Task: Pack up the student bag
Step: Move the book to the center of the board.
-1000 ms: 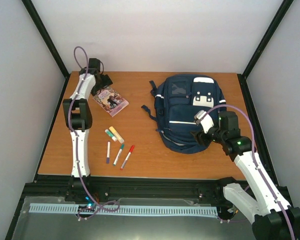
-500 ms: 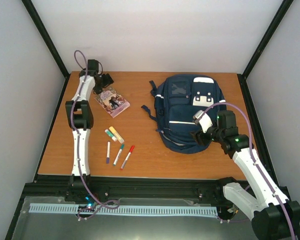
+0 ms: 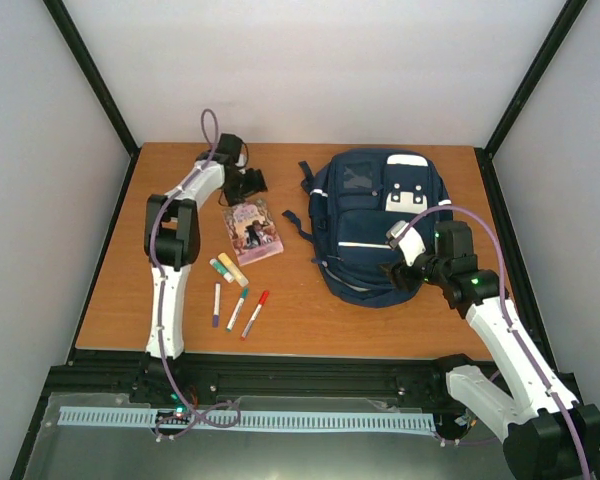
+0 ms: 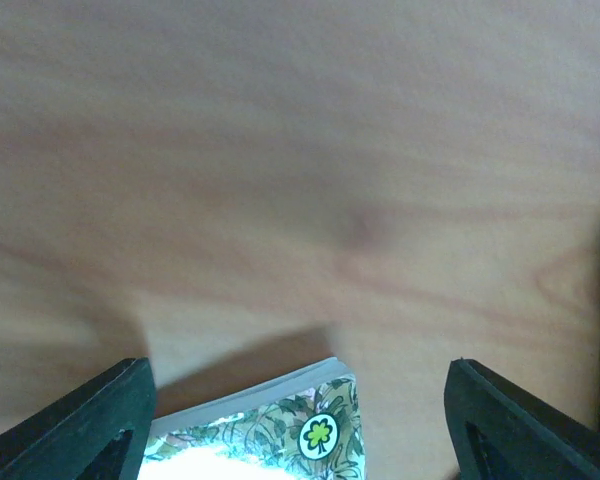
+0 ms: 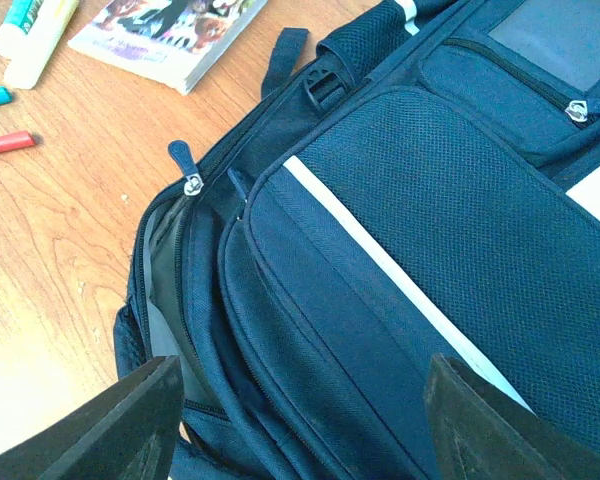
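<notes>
Now, the fingers of your left gripper stand apart, a corner of the book between them, left of the student bag. The fingers of your right gripper gape too, above the bag's near edge and unzipped opening. The bag lies flat on the table.

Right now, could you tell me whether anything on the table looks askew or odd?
Nothing damaged or spilled. The book lies at a slant beside the student bag, whose zip gapes partly open, showing grey lining.
</notes>
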You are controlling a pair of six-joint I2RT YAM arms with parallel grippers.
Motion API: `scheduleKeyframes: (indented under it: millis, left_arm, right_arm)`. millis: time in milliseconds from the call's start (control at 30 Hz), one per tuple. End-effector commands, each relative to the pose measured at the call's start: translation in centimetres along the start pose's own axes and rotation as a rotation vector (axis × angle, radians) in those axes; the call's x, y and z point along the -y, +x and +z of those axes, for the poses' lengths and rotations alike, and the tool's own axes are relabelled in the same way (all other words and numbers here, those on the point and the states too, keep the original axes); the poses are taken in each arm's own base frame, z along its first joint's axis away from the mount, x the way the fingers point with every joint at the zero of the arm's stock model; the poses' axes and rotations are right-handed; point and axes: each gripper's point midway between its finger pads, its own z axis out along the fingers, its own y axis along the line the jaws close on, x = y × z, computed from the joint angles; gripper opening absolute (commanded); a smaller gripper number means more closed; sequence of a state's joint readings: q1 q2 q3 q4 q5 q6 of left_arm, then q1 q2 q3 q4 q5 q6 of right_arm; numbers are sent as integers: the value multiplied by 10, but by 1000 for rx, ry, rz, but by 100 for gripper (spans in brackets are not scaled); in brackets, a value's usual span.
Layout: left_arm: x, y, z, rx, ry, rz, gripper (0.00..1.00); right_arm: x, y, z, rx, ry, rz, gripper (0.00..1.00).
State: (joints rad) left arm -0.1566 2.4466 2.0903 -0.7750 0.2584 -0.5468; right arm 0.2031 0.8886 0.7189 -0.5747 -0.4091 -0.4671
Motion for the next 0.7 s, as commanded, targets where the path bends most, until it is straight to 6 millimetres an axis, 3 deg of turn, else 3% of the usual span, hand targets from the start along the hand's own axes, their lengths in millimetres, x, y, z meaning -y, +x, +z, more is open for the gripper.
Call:
scheduleKeyframes:
  millis: [0, 100, 200, 333, 400, 533, 667]
  left_arm:
    - [-13, 76, 19, -187, -58, -48, 82]
    - [-8, 89, 7, -172, -51, -18, 82]
    - [7, 86, -14, -135, 1, 21, 82]
    - [26, 62, -70, -2, 8, 107, 86]
    - [30, 52, -104, 80, -8, 134, 97]
    - [32, 58, -147, 153, 0, 187, 100]
    - [24, 76, -159, 114, -19, 236, 100]
  right_arm:
    - [-1, -10, -7, 33, -5, -14, 67]
    - [-3, -10, -6, 35, -22, -10, 67]
    - [-8, -8, -2, 28, -58, 8, 67]
    - [-13, -13, 0, 37, -104, 26, 67]
    - [-15, -17, 2, 38, -132, 30, 66]
    - [-9, -40, 10, 33, -179, 32, 66]
    - [6, -82, 23, 76, -194, 39, 66]
